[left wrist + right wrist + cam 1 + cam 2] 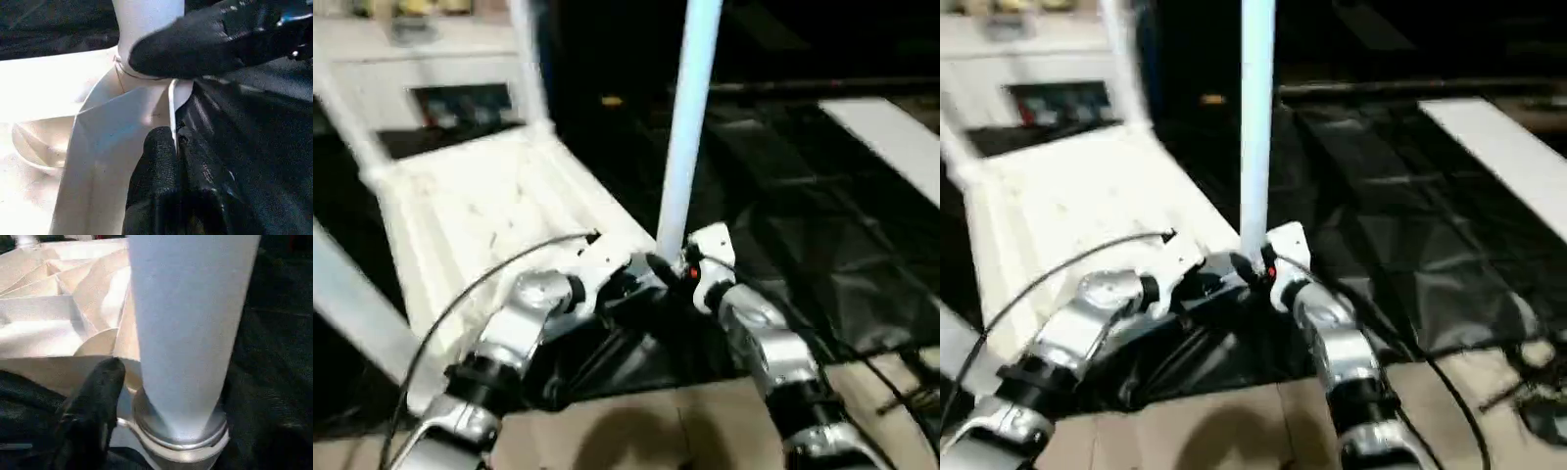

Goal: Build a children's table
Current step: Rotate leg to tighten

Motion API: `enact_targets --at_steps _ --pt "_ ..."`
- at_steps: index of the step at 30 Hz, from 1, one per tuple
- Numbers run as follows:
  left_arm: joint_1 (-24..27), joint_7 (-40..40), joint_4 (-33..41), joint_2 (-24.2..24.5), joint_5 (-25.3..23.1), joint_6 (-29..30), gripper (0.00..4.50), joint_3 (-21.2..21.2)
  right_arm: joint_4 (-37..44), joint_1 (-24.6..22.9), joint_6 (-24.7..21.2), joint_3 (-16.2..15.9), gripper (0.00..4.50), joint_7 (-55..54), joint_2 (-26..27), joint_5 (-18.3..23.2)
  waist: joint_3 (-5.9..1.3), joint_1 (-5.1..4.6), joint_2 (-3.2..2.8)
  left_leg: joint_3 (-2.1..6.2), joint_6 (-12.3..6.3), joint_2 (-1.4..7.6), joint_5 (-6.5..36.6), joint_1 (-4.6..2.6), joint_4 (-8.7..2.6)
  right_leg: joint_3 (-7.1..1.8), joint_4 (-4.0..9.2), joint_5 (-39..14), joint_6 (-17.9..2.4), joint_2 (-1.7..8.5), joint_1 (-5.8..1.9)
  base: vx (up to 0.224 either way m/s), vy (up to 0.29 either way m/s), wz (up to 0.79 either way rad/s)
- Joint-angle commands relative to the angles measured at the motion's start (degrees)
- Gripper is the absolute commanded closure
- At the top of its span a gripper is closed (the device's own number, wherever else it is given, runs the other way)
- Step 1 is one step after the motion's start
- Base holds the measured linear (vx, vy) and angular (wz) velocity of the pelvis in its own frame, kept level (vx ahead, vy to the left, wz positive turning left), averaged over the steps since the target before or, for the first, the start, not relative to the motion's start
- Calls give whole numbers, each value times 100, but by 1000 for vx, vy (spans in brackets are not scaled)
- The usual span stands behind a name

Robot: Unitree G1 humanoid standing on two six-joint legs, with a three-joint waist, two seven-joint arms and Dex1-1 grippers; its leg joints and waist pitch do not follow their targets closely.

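The children's table [499,211] lies upside down on black sheeting [803,245], ribbed underside facing up, directly ahead of the robot.

Progress: 1 leg [690,117] stands upright in the near corner socket [181,431] closest to the robot's right arm. At least 2 more legs rise from the far corners, 1 at the far left [342,117] and 1 at the far right [530,64]. A further white tube [352,313] crosses the lower left of the head views; I judge it the 4th leg, but its socket end is cut off, so whether it is seated cannot be confirmed. On this evidence the assembly looks well advanced, with seating checks and turning the table upright remaining.

Grippers: the left gripper [176,147] has its fingers pressed together, pinching the thin rim of the table edge next to the near socket. The right gripper [690,269] sits at the base of the upright leg; 1 finger [93,401] rests beside the socket collar. Whether its fingers are parted or closed on the leg cannot be told.

Obscured: the leg tops run out of view, motion blur smears the far corners, and how deep the near leg sits in its socket is not verifiable.
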State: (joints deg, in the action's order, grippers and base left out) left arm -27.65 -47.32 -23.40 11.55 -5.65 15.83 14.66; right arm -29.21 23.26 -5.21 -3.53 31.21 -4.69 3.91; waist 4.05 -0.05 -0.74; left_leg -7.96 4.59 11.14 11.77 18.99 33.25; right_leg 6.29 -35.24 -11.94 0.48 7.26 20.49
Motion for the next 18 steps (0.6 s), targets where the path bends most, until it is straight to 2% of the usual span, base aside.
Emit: enact_targets --at_steps 1,2,3,4,5,6,7,8,10,12,14,18 --pt "-11 -363 213 -25 164 -181 450 294 37 -8 -77 -332 119 431 -1 12 -331 95 83 0 21 -9 2527 -3 -331 -346 793 -3825 -537 321 51 101 -63 0" --pt "21 -520 259 67 195 -185 450 310 107 -10 -105 -335 119 632 -168 55 -412 174 85 -6 -153 55 1354 206 -395 -407 688 -3323 -568 307 -109 63 -50 0" --pt "22 -524 260 69 195 -185 450 311 109 -10 -105 -335 119 637 -171 56 -457 227 53 -36 -210 91 926 186 -388 -399 645 -2747 -670 273 -91 63 -50 0" --pt "55 -733 316 192 229 -200 450 345 208 -16 -114 -349 119 946 -383 125 -508 246 51 -83 -371 119 226 207 -339 -385 473 -1355 -1002 167 -87 63 -49 7" --pt "72 -835 342 256 245 -220 450 361 271 -26 -119 -369 119 1128 -498 157 -512 283 -12 -135 -532 124 45 198 -314 -384 405 -496 -1325 128 -61 71 -30 0" --pt "76 -872 346 278 249 -233 450 367 295 -29 -119 -382 119 1209 -544 169 -511 270 -16 -142 -563 120 -15 264 -317 -373 354 -174 -1441 92 -97 71 -30 0" --pt "96 -996 386 341 271 -216 450 389 347 -39 -135 -393 119 1358 -633 195 -532 306 -32 -152 -577 126 3 282 -292 -369 308 283 -1539 62 -103 71 -12 -7" --pt "122 -1155 439 418 303 -218 450 422 399 -48 -156 -404 119 1522 -726 229 -559 339 -19 -158 -614 126 34 248 -273 -369 282 578 -1619 46 -108 0 0 0" --pt "171 -1497 562 595 378 -199 450 489 497 -67 -147 -448 119 1942 -959 278 -538 356 1 -171 -687 128 159 242 -282 -369 282 648 -1709 35 -105 0 0 0" --pt "200 -1838 652 803 454 -229 450 575 586 -97 -139 -531 119 2374 -1193 330 -512 368 -6 -181 -655 142 485 228 -302 -366 322 203 -1676 45 -106 0 0 0" --pt "203 -2044 692 931 498 -233 450 630 635 -115 -123 -587 119 2598 -1312 364 -476 392 -3 -188 -505 170 810 195 -341 -376 383 -380 -1573 52 -82 0 0 0" --pt "174 -2621 796 1235 625 -177 450 756 766 -140 -177 -701 119 3202 -1539 494 -467 403 6 -191 -342 181 986 178 -374 -392 406 -792 -1426 46 -79 0 0 0"
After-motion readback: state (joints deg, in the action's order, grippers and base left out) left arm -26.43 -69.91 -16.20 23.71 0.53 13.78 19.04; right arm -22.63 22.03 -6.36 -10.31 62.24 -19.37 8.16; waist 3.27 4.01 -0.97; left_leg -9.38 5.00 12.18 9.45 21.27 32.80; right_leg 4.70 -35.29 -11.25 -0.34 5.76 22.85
